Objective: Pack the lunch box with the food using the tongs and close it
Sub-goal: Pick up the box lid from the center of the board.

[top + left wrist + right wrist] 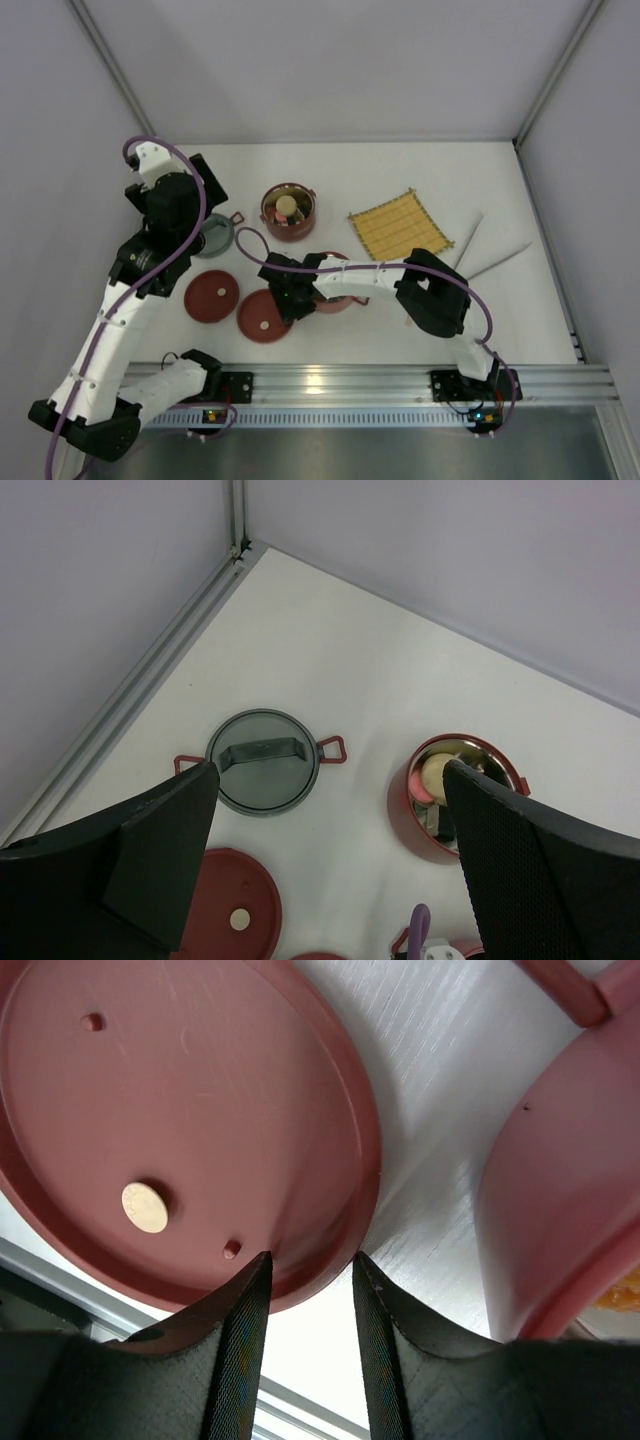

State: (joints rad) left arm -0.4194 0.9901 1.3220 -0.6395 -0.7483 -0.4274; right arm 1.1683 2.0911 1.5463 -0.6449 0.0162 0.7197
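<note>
A white table [330, 160] boxed in by pale grey walls, seen from above.

Far of centre stands one dark-red lunch box bowl [288, 212] with a shiny steel lining, open on top. In it lie a cream piece [287, 205], a pink piece [420, 794] and something dark that is too small to make out. A second dark-red bowl [338, 298] stands nearer, largely hidden under the right arm; the right wrist view shows an orange sliver at its rim. Two flat dark-red lids lie inside-up near the front left: the left lid [212, 297] and the right lid [262, 318], just beside each other. A round grey lid [213, 236] with a strap handle and red side loops lies left of the far bowl.

The right arm [430, 295] reaches from its base leftward across the near bowl. The right gripper [310, 1260] points down over the right-hand edge of the right lid, its jaws a narrow gap apart with table showing between them; whether they touch the lid cannot be told. The left arm [120, 320] stretches far along the left wall. The left gripper [330, 770] hangs over the grey lid, jaws spread wide and empty.

A square yellow mat [400, 225] lies right of centre. The silver tongs [492, 258] lie on the table right of the mat, well apart from both grippers.
</note>
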